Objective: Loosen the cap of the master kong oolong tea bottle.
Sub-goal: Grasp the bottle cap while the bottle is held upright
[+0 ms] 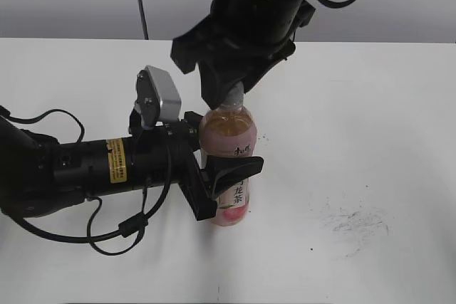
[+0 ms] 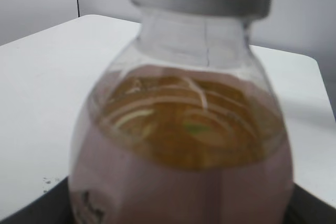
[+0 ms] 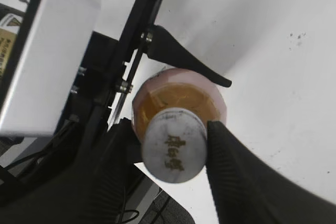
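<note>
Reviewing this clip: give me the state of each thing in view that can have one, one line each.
Bottle: upright on the table, partly full of amber tea, clamped around its label.
Cap: still on the bottle neck, pinched from both sides.
Left gripper: shut on the bottle body, holding it steady.
Right gripper: shut on the cap from above.
Table: white, dark scuffs right of the bottle.

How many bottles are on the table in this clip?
1. The master kong oolong tea bottle stands upright near the table's middle, its body held by the left gripper while the right gripper closes on the cap. None other is visible.
</note>
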Available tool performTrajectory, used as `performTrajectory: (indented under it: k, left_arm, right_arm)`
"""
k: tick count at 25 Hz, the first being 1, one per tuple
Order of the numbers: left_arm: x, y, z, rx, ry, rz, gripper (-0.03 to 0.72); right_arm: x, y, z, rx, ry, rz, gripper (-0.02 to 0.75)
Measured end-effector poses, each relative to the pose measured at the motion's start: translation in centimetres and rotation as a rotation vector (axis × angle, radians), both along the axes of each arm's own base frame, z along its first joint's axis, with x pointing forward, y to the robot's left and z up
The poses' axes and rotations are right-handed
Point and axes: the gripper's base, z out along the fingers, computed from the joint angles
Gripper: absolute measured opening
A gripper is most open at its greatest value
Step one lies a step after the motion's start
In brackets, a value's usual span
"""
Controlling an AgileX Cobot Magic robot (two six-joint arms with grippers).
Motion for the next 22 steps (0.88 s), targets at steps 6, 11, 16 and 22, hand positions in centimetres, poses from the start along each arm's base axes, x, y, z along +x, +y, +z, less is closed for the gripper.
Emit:
performTrajectory:
  k: [6,11,16,22]
  left_arm:
    - [0.0,0.0,0.0,0.000,0.000,0.000,0.424]
    - [0.0,0.0,0.0,0.000,0.000,0.000,0.424]
    - [0.0,0.0,0.0,0.000,0.000,0.000,0.424]
    - [0.0,0.0,0.0,0.000,0.000,0.000,0.424]
  right_arm:
    - [-0.5,-0.5,-0.7,-0.026,0.020,0.000,0.362]
    - [-0.5,-0.6,0.1,-0.013,-0.002,-0.003,0.329]
    - [-0.4,-0.5,0.4,-0.006,-0.011,-0.003,0.324]
    - [-0.4,-0.6,0.4,-0.008,-0.015,0.003,0.295]
